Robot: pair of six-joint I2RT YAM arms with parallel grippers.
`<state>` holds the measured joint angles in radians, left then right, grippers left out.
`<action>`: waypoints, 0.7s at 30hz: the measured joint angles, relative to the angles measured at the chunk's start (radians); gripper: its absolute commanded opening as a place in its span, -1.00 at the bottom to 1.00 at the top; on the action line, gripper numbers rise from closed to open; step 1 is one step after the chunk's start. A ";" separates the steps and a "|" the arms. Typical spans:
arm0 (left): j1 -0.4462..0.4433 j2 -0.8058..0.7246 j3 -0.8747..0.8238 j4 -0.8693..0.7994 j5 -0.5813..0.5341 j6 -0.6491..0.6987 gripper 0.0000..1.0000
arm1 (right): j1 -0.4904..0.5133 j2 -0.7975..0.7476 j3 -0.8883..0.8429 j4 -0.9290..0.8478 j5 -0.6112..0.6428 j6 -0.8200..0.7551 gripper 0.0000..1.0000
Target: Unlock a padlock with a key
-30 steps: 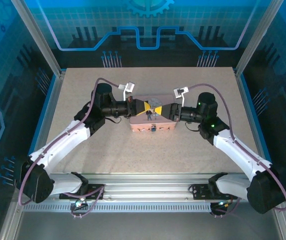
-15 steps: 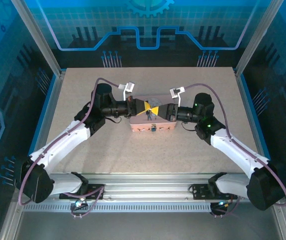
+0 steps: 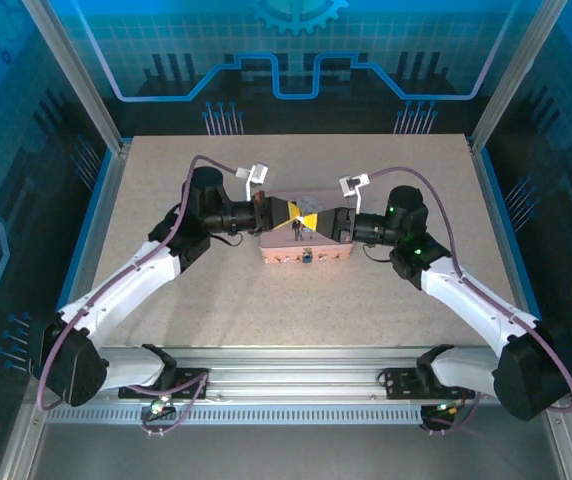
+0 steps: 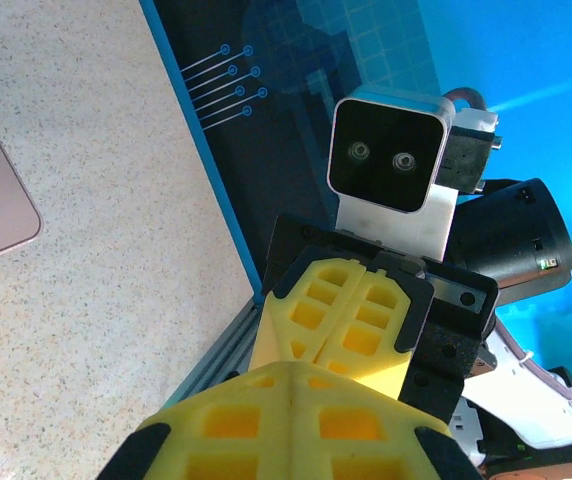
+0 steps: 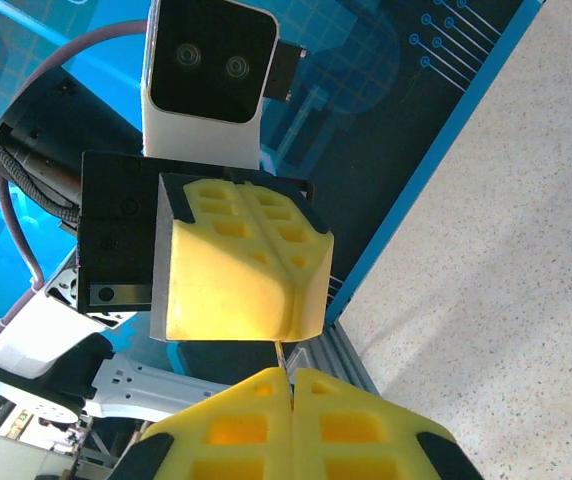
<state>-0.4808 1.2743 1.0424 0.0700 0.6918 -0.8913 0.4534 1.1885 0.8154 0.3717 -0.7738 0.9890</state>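
Blue-lit panels wall in a speckled beige worktop point(image 3: 386, 300), and a pink box point(image 3: 306, 250) lies at its middle with both arms meeting over it.

The main risk, as I judge it, comes from how tiny everything is. A bluish speck point(image 3: 307, 258) at the near edge of the box looks like the padlock, though it is too small to be sure. It lies just near of the yellow tips, not between them. If that is the lock, the key has nothing to enter where the tips now meet. The speck appears to hang from the clasp on the box's front, so a push at the keyhole could swing it aside. The two end effectors are also nose to nose. A small error in angle could knock their pads together, or bend or twist loose the thin piece one of them carries.

The left end effector point(image 4: 291, 420) has its yellow pads pressed flat together along a single seam. I cannot tell whether anything sits inside. The right end effector point(image 5: 291, 420) is likewise closed. A thin metal sliver point(image 5: 282, 356), most likely the key, pokes out of its seam toward the left one's pads. Whether the sliver touches them I cannot say.
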 measured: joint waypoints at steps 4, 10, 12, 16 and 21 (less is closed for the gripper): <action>0.000 -0.011 -0.006 -0.008 -0.015 0.000 -0.07 | -0.003 -0.011 0.000 -0.034 0.007 -0.024 -1.00; 0.001 -0.053 -0.030 -0.031 -0.049 0.022 0.24 | -0.023 -0.079 -0.010 -0.097 0.045 -0.078 -1.00; 0.001 -0.065 -0.040 -0.042 -0.062 0.030 0.29 | -0.025 -0.111 -0.018 -0.134 0.078 -0.110 -1.00; 0.001 -0.079 -0.078 -0.062 -0.087 0.043 0.39 | -0.038 -0.148 -0.025 -0.189 0.128 -0.160 -1.00; -0.006 -0.103 -0.132 -0.115 -0.135 0.079 0.49 | -0.057 -0.155 -0.033 -0.246 0.166 -0.200 -1.00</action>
<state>-0.4870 1.1709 0.9108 -0.0452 0.5571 -0.8120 0.3962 1.0332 0.7826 0.1257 -0.6079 0.7891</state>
